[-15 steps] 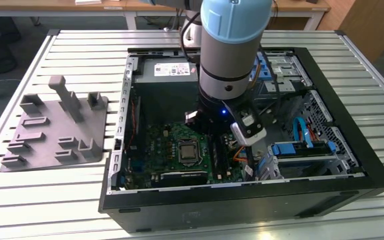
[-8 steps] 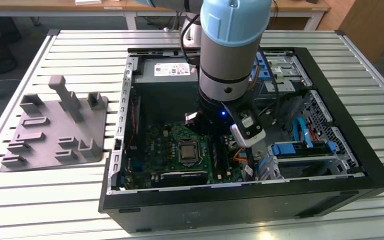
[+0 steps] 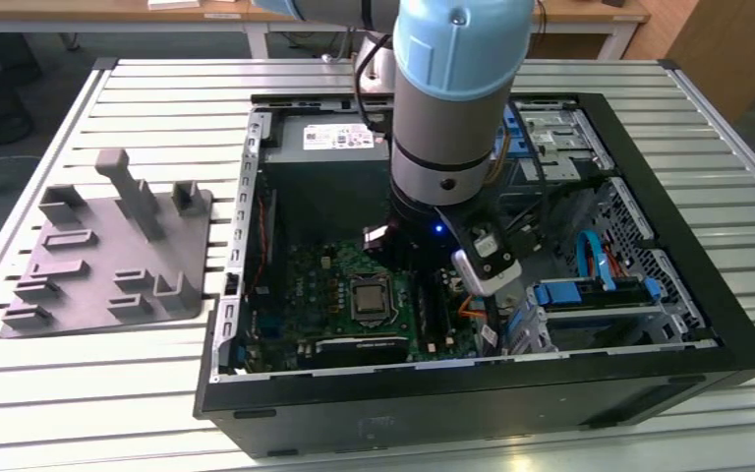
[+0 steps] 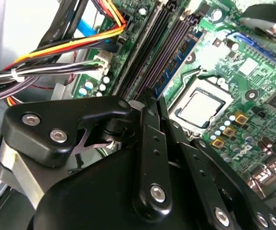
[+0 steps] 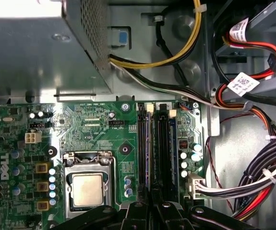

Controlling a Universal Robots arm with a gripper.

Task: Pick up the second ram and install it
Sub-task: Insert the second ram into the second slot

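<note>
Gripper (image 5: 152, 211) low over the motherboard (image 5: 94, 129) slots, fingers narrowed edge-on on the second ram (image 4: 169, 72) in its slot, cable bundle (image 4: 46, 72) close beside, grey moulded block (image 3: 109, 251) at exterior view's left, outside the case (image 3: 483, 393).

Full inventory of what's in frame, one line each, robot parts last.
PC case: 1, black, open, on the slatted table.
Motherboard: 1, green, inside the case.
CPU: 1, silver, in its socket on the motherboard.
RAM slots: several, black, beside the CPU, under the gripper.
Cables: bundle, black, red, yellow, at the case side.
Fixture block: 1, grey, on the table at the exterior view's left.
Arm: 1, blue and grey, reaching into the case.
Gripper: 1, black, over the RAM slots.
</note>
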